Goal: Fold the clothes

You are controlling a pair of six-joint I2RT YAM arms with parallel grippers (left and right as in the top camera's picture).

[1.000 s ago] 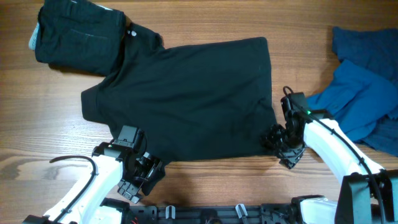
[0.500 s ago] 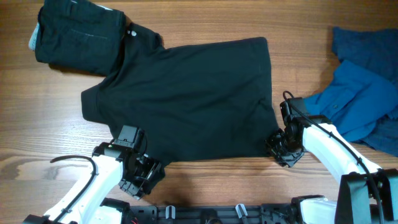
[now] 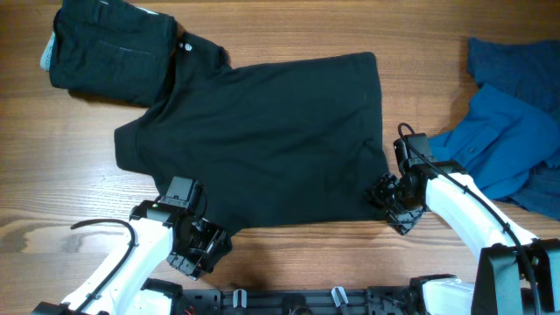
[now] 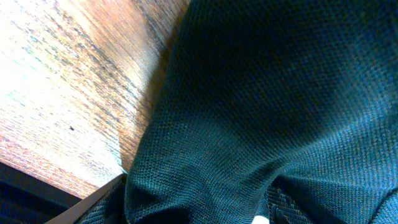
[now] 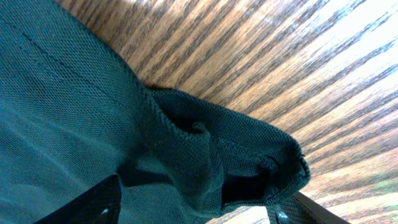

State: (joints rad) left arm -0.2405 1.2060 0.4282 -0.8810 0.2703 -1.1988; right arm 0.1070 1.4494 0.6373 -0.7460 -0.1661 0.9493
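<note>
The black shirt (image 3: 271, 131) lies spread flat in the middle of the table. My left gripper (image 3: 206, 245) sits at its near left corner. In the left wrist view its jaws (image 4: 196, 210) stand apart, with a bunched fold of the shirt (image 4: 261, 99) filling the gap. My right gripper (image 3: 388, 197) is at the shirt's near right corner. In the right wrist view it (image 5: 193, 210) is open, and the folded hem corner (image 5: 249, 162) lies loose between the fingers.
A folded black garment (image 3: 109, 52) lies at the far left, touching the shirt's collar end. A heap of blue garments (image 3: 512, 131) lies at the right, close to my right arm. Bare wooden table (image 3: 52, 192) shows to the left and along the near edge.
The right gripper stayed at the shirt corner with its jaws apart. The left gripper's jaws narrowed a little around the fabric. The shirt has not moved.
</note>
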